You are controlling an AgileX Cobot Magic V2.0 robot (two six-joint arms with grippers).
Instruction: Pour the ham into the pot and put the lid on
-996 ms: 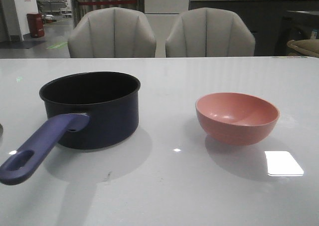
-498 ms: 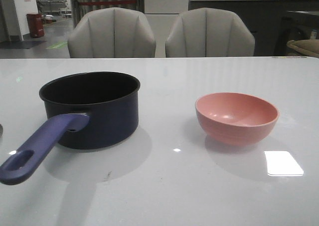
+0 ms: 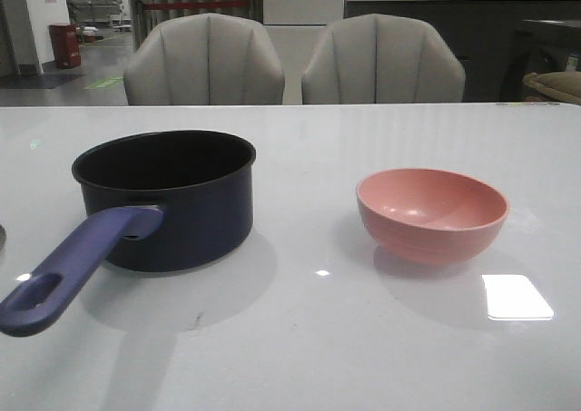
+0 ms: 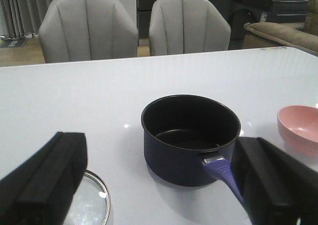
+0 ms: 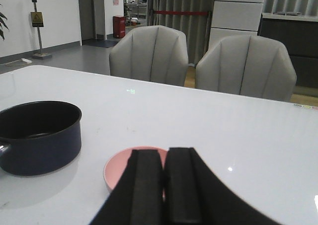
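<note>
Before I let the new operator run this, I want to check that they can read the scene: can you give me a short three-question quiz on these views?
1. True or false: the pot already has the lid on it.
2. Multiple choice: the left gripper is A) open, B) shut on the pot's handle, C) shut on the lid.
3. Short answer: in the front view, on which side of the pot does the pink bowl stand?

Key:
1. False. The pot is uncovered; the lid lies on the table beside it.
2. A. Its fingers stand wide apart and hold nothing.
3. On the right, apart from the pot.
</note>
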